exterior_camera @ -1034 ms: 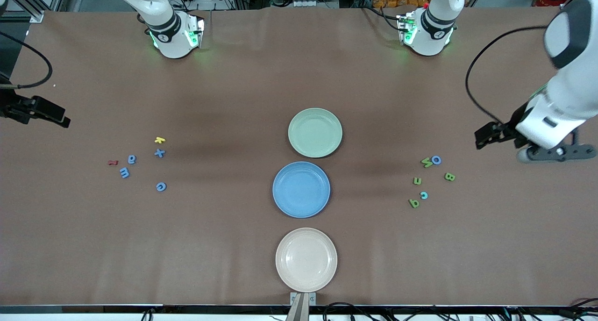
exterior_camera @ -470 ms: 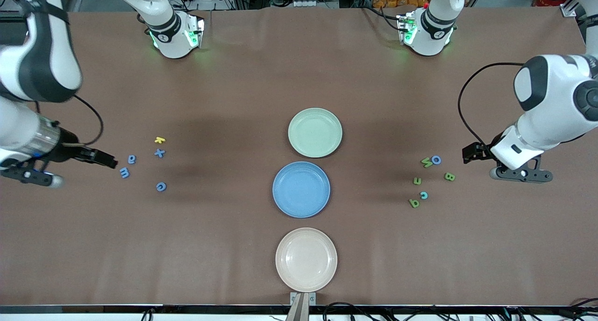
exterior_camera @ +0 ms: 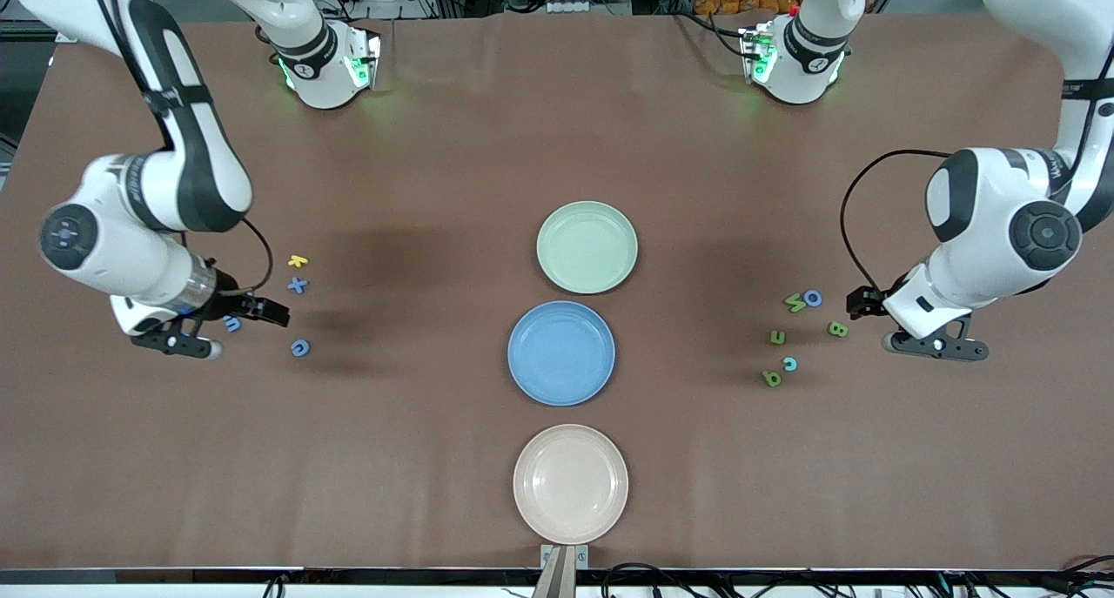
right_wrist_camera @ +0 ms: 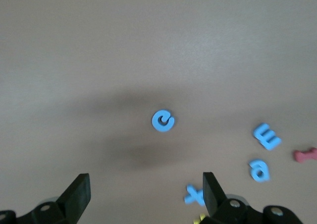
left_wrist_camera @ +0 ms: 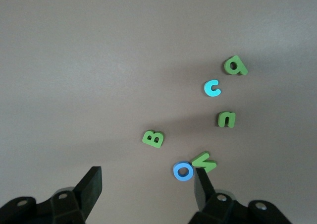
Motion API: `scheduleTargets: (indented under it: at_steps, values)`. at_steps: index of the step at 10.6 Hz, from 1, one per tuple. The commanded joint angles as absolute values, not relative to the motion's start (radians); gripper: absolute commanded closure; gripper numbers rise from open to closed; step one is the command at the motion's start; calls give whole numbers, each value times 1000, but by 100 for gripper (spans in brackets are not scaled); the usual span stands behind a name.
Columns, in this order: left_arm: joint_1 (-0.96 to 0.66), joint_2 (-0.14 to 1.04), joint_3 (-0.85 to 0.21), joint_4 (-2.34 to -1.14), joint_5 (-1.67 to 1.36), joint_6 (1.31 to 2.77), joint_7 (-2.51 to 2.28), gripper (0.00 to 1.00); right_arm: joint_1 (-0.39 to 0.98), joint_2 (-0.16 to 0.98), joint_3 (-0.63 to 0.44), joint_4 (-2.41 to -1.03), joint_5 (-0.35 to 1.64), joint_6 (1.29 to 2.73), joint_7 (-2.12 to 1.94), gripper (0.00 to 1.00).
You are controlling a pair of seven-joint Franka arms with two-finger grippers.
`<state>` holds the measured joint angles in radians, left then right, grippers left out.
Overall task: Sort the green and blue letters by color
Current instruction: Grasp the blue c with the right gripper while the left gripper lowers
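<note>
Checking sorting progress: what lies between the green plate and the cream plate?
The blue plate, empty, sits between the green plate and the cream plate, in the front view.

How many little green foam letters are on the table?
4, all at the left arm's end: green V beside the blue O, green B, green n, green a nearest the front camera. None look hidden.
</note>
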<state>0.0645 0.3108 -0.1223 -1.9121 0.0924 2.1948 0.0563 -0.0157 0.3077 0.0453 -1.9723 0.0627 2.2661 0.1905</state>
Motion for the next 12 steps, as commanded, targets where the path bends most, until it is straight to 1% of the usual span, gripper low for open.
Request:
scheduleTargets:
  at_steps: [1, 2, 3, 6, 7, 8, 9, 10, 11, 12]
  values:
    - [66, 317, -124, -1995, 118, 2313, 95, 13, -25, 403, 55, -2052, 81, 2506, 198, 0]
    - [66, 328, -124, -2023, 120, 2366, 151, 6, -25, 434, 60, -2063, 81, 2552, 198, 0]
    - [74, 345, -124, -2035, 120, 2400, 193, 4, -25, 469, 61, -2063, 81, 2589, 199, 0]
    - [83, 356, -124, -2068, 120, 2422, 219, 4, -21, 546, 61, -2063, 80, 2683, 199, 0]
    - [84, 363, -124, -2092, 130, 2463, 221, 5, -21, 555, 61, -2063, 80, 2697, 199, 0]
    - [90, 374, -124, -2108, 153, 2509, 225, 6, -21, 555, 61, -2063, 75, 2697, 199, 8]
    - [101, 394, -124, -2111, 163, 2535, 227, 6, -21, 555, 60, -2060, 69, 2697, 196, 32]
    - [101, 409, -124, -2111, 166, 2554, 229, 6, -20, 555, 60, -2059, 68, 2697, 193, 49]
    - [103, 420, -124, -2111, 173, 2568, 229, 7, -20, 555, 60, -2057, 67, 2697, 192, 69]
    - [103, 428, -124, -2111, 175, 2575, 229, 7, -20, 554, 60, -2056, 67, 2697, 192, 74]
